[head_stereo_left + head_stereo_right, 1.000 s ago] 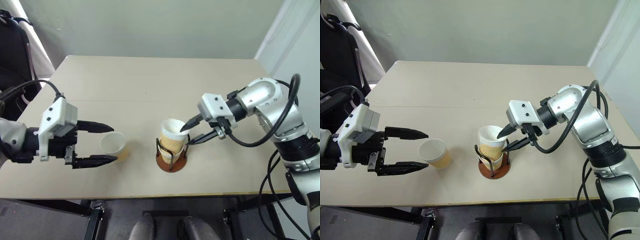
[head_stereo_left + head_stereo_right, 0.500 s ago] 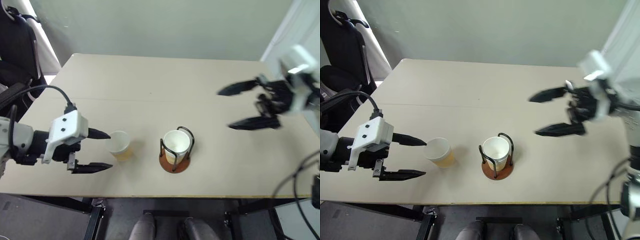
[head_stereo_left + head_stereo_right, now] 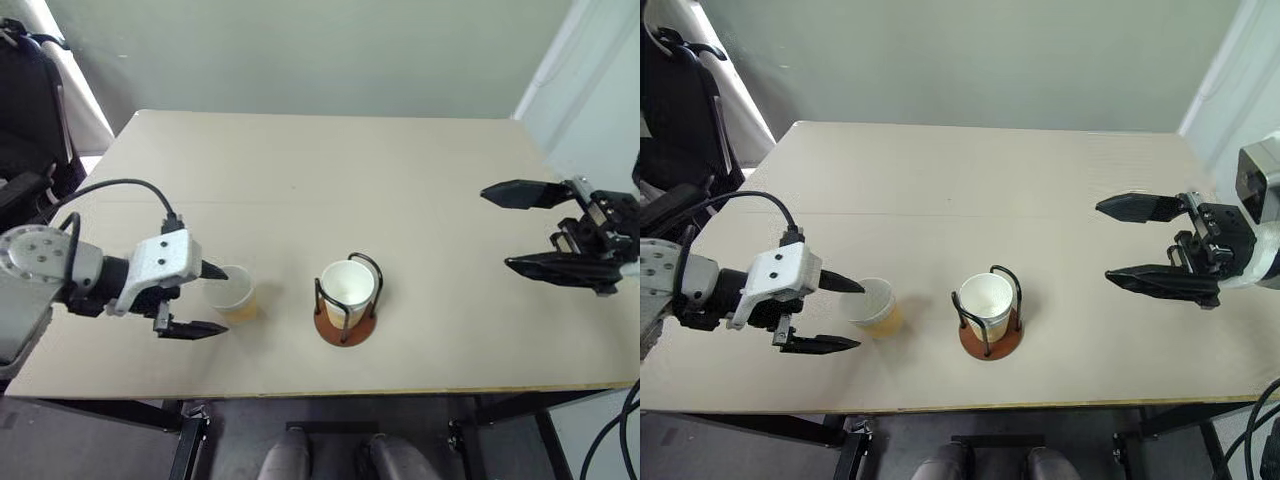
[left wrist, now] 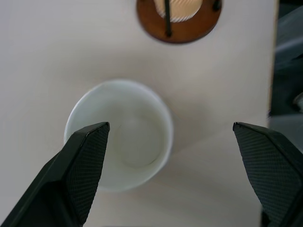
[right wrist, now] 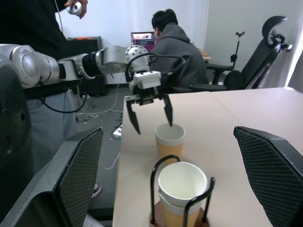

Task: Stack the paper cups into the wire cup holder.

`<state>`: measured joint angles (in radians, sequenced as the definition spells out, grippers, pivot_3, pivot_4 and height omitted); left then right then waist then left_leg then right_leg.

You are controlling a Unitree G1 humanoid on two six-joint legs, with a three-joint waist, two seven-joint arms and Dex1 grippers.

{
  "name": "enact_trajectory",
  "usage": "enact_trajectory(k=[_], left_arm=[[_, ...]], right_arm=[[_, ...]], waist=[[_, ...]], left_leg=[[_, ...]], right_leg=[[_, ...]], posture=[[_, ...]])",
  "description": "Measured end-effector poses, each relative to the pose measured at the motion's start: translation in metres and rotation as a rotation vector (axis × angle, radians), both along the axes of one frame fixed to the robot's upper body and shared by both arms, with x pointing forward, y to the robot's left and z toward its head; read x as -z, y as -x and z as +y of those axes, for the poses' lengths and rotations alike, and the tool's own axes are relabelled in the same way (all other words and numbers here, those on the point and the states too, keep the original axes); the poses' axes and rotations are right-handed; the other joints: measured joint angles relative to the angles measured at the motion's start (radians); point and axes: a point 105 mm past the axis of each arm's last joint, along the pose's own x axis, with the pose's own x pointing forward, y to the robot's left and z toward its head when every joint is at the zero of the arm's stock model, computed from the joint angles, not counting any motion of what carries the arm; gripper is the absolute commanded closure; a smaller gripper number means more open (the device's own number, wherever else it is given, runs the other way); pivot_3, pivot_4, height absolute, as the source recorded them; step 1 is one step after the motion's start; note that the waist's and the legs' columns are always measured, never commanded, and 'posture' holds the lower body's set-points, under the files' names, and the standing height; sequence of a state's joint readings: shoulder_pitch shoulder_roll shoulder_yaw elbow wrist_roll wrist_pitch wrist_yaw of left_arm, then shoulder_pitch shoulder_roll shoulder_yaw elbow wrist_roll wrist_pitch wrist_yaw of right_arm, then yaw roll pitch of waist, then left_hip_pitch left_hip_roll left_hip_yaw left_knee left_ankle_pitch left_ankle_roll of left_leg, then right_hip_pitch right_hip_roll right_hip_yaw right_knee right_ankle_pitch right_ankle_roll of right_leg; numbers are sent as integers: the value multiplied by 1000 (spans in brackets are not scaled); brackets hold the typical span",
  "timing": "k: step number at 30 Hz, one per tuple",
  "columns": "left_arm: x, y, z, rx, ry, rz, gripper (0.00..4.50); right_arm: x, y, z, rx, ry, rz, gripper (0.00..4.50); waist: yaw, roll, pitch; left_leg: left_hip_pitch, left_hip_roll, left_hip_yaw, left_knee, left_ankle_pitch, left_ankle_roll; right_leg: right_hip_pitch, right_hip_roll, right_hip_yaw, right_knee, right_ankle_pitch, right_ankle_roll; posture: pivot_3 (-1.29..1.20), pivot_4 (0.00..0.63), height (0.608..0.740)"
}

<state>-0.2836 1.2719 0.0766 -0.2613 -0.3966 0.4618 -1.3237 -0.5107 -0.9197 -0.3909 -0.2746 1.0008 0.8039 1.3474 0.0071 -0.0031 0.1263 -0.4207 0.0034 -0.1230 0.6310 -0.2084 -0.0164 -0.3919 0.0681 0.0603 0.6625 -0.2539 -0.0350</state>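
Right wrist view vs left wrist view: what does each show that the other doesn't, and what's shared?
Right wrist view alone: the left end effector seen from the front, open, one finger at the loose cup's rim; a seated person in a hoodie at a laptop; office chairs; a standing person; the top cup's open mouth in the holder.
Left wrist view alone: straight down into the loose cup's white inside; the holder's reddish-brown disc base.
Shared: the loose paper cup, the wire cup holder with stacked cups, the table.
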Motion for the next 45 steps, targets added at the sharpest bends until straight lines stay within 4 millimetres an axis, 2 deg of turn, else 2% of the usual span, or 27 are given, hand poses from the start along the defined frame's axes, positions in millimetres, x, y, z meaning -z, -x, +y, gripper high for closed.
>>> enact_trajectory(k=[1,4,7,14,15,25,31,32,36,38,40,45], left_arm=[[1,-1,-1,6,-6,-3,0],[5,-3,-6,24,-7,-5,591],[11,-3,-8,35,-7,9,1718],[9,-5,-12,53,-13,-2,4312],[10,-5,-12,56,-13,3,4465],[3,-8,-17,85,18,3,4465],[-24,-12,-28,134,86,-35,4465],[-49,-18,-38,174,152,-95,4465],[-135,-22,-63,318,247,-345,4465],[-161,-19,-78,415,275,-417,4465],[-160,-20,-91,503,285,-379,4465],[-124,-25,-114,624,222,-207,4465]], right_arm=[[1,1,0,4,3,2,27],[1,2,0,13,8,3,0],[1,3,0,27,20,-3,0],[1,4,-1,50,36,-18,0],[1,3,-1,53,37,-20,0],[2,0,-2,68,41,-37,0],[3,-2,-2,71,49,-35,0],[3,-3,-2,76,50,-39,0],[-2,-3,-1,84,66,-67,0],[-2,-3,-1,84,69,-68,0],[-1,-3,-1,88,70,-68,0],[2,1,-5,119,96,-61,0]], waist=[[1,0,0],[2,0,0],[2,0,0],[2,0,0],[2,0,0],[2,0,0],[3,0,0],[10,-2,1],[16,-2,1],[16,0,0],[14,2,0],[13,2,1]], left_leg=[[0,0,0,0,0,1],[0,-1,0,0,-1,2],[-1,-1,0,0,-1,2],[0,-1,0,1,-1,2],[0,-1,0,1,-1,2],[0,-1,-1,2,-2,3],[0,-2,-1,2,-2,3],[-2,-2,-4,5,0,4],[-3,-4,-4,8,-1,6],[-3,-6,-3,10,-3,9],[-3,-7,-2,13,-4,11],[-8,-6,-2,16,-5,13]], right_leg=[[0,0,0,0,0,0],[0,0,0,-1,-1,1],[0,0,0,-1,-1,2],[2,-1,0,-1,-2,3],[2,-1,0,0,-2,3],[2,-1,0,0,-2,4],[2,-1,0,0,-1,4],[2,0,-1,1,-1,5],[3,-2,-1,-1,1,7],[4,-5,0,-2,2,10],[6,-5,0,-2,1,12],[4,-5,0,-3,0,15]], posture=[[0,150,740],[0,150,740],[0,150,740],[0,150,740],[0,150,740],[0,150,740],[0,150,740],[0,150,740],[0,150,740],[0,150,740],[0,150,740],[0,150,740]])
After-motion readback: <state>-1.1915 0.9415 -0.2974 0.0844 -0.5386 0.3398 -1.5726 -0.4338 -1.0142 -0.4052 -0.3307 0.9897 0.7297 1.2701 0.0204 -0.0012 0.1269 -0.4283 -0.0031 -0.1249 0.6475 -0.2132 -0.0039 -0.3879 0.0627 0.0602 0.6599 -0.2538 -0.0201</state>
